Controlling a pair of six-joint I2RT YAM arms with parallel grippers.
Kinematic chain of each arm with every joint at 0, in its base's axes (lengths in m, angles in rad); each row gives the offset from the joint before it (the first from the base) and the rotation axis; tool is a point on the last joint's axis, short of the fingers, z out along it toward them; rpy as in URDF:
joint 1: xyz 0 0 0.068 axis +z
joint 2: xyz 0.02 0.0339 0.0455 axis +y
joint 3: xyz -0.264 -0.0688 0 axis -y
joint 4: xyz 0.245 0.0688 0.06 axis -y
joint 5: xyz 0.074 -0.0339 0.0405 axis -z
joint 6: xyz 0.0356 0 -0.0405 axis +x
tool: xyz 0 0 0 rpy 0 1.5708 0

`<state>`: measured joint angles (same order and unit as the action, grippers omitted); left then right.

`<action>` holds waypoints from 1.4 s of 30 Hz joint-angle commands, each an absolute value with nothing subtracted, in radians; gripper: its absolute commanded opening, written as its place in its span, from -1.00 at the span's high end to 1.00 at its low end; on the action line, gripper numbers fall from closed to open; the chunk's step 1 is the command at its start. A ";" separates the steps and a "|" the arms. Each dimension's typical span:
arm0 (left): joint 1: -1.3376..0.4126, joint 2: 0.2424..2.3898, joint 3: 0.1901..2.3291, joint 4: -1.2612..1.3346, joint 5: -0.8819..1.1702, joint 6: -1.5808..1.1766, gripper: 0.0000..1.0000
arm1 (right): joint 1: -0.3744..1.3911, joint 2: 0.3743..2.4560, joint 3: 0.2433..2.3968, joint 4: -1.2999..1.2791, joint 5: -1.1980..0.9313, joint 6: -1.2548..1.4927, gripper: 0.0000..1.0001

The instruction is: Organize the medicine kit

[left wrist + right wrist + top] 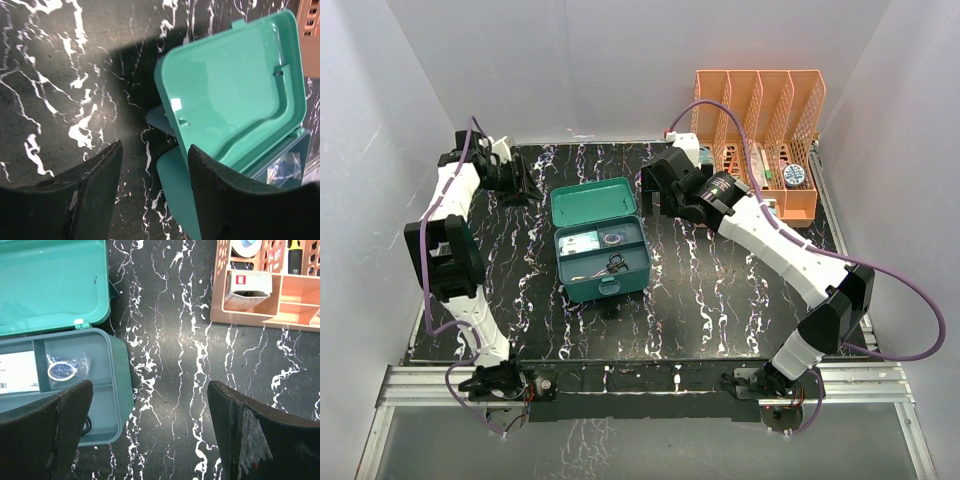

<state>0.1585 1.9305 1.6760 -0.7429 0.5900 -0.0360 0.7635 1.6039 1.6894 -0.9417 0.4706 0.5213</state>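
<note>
dark fingers of my right gripper point(150, 385) stand spread wide at the bottom of the wrist view, holding nothing, with the kit's right end and the black, white-veined table point(170, 315) between them. that gripper hangs over the bare strip between the kit point(600, 255) and the orange rack point(260, 310). my left gripper point(155, 150) is spread too and empty, its fingers pointing down at the table just left of the kit's lid point(230, 85).

the kit is teal and sits near the middle of the table, well apart from the rack in the far right corner. its lid is open and leans back toward the far side. inside, a divider splits the upper tray. a white packet point(17, 372) lies in the left part and a small clear bag point(62, 370) with a blue ring in it lies to its right. black-handled scissors point(615, 263) rest in the front part, nearer the latch.

in the rack's low front tray a white box point(247, 287) with a red mark stands at the left end, and a round blue and white roll point(793, 176) sits further right. what else the rack holds is too small for me to tell.
</note>
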 commanded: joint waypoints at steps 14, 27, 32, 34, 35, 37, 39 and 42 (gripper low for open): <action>0.212 2.128 1.679 -0.547 0.695 -0.150 0.34 | 0.762 1.550 1.684 -0.994 0.503 0.582 -0.97; 0.163 2.234 1.655 -0.427 0.825 -0.247 0.51 | 0.762 1.565 1.695 -1.034 0.505 0.610 -0.97; 0.139 2.256 1.636 -0.365 0.922 -0.305 0.53 | 0.761 1.578 1.710 -1.050 0.510 0.613 -0.97; 0.131 2.257 1.621 -0.342 0.956 -0.314 0.53 | 0.762 1.577 1.708 -1.054 0.511 0.617 -0.97; 0.129 2.257 1.614 -0.332 0.971 -0.316 0.53 | 0.762 1.575 1.707 -1.057 0.512 0.619 -0.97; 0.127 2.252 1.596 -0.303 1.003 -0.333 0.53 | 0.763 1.569 1.700 -1.061 0.512 0.624 -0.97; 0.127 2.243 1.581 -0.273 1.027 -0.346 0.53 | 0.764 1.562 1.691 -1.063 0.512 0.631 -0.97; 0.128 2.224 1.557 -0.215 1.072 -0.381 0.53 | 0.765 1.556 1.675 -1.062 0.510 0.642 -0.97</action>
